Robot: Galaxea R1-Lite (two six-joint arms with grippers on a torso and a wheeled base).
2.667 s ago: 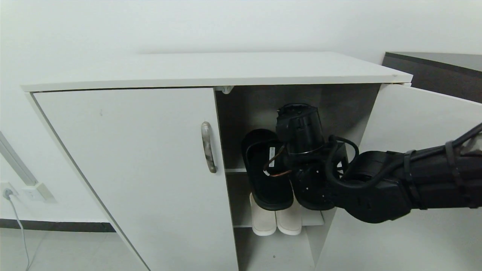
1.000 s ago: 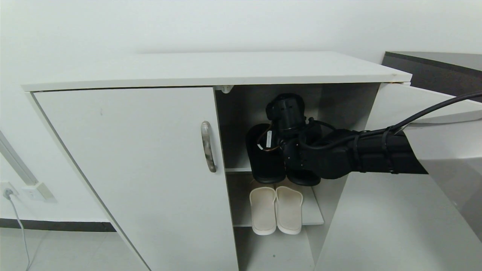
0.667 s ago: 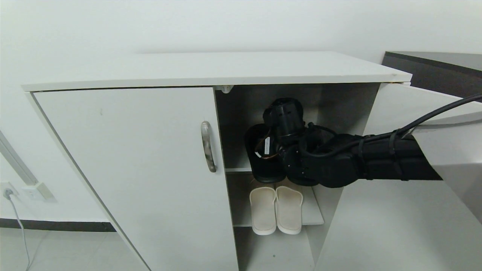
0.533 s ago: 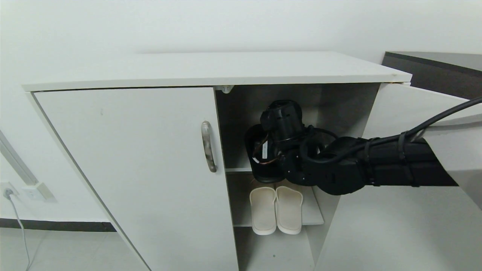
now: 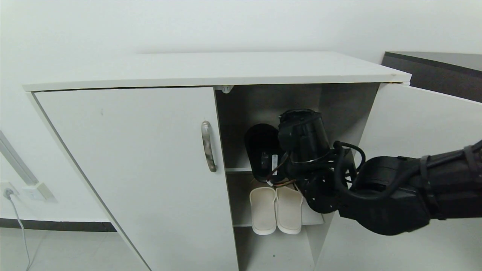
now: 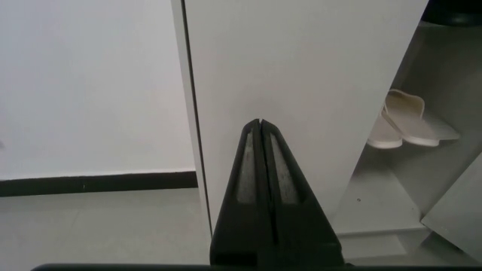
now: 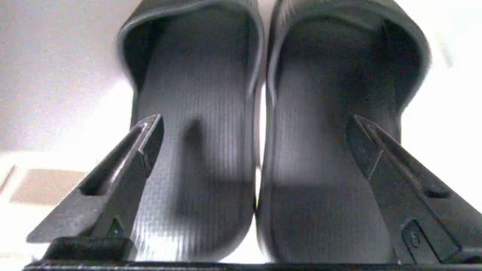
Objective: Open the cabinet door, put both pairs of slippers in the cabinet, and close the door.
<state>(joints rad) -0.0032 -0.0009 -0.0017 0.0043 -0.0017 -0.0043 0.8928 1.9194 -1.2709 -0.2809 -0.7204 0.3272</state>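
The right gripper (image 7: 254, 126) gapes wide and empty, with the black slippers (image 7: 199, 105) mid-frame between its fingers. The left gripper (image 6: 260, 129) is closed on nothing, facing the cabinet door (image 6: 301, 68).

Soft, even light washes the wall (image 5: 226, 22) and cabinet (image 5: 226, 67), its open compartment at frame centre sunk in shadow, and glare bleaches the surface around the black slippers (image 7: 199, 150).
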